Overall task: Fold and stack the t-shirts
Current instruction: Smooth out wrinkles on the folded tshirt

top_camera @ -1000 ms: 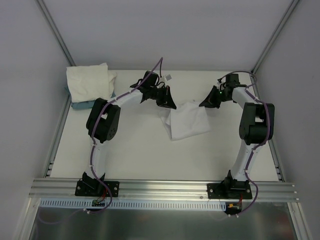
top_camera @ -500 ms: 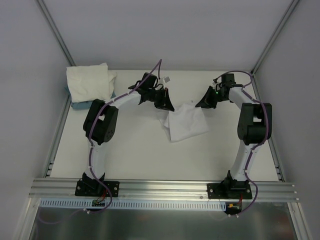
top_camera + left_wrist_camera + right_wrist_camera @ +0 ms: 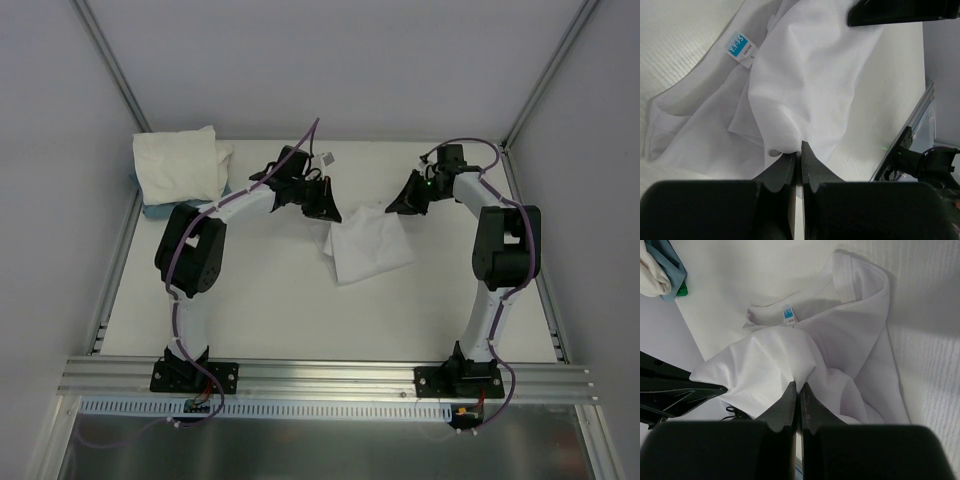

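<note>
A white t-shirt lies partly folded at the middle back of the table, its far edge lifted between both grippers. My left gripper is shut on its left upper edge; the left wrist view shows the cloth pinched at the fingertips and a blue neck label. My right gripper is shut on the right upper edge; the right wrist view shows the cloth bunched at the tips and the label. A pile of white t-shirts lies at the back left corner.
A teal-blue flat item lies under the pile at the back left, also seen in the right wrist view. Grey walls and metal posts close the back and sides. A metal rail runs along the near edge.
Both grippers have moved a little to the left, dragging the t-shirt's held edge with them. The shirt has shifted a little left.
</note>
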Robot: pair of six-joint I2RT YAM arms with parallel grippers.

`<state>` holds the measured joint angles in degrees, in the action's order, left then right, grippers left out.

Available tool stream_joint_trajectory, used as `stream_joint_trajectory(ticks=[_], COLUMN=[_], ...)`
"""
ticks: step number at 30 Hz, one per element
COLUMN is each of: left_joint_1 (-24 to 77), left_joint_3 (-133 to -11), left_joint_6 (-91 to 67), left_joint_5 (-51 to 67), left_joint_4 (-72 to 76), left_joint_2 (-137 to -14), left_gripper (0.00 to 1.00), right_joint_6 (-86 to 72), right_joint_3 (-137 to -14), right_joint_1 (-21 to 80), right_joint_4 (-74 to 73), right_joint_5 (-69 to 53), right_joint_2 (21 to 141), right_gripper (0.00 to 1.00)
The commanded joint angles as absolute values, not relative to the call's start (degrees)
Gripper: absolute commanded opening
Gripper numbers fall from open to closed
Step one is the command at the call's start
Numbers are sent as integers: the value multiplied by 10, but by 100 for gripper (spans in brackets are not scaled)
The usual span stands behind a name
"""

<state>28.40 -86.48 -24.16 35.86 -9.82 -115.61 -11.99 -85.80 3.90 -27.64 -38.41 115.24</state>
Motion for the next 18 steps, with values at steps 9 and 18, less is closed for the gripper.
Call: stream_joint_trajectory(ticks=[9, 18], left_joint_1=[280, 280], left_joint_3=[-847, -831], left_joint_6=[-211, -208], left_joint_5=[312, 311], left_joint_4=[-96, -111], left_joint_2=[-1089, -1092], left_gripper=[0, 0], right_joint_6=[-122, -124], right_joint_3=[-877, -883], right_joint_1=[48, 55], right_joint_4=[-287, -289], right_joint_5=[-399, -410], right_joint_2=[1128, 1151], right_gripper=[0, 1])
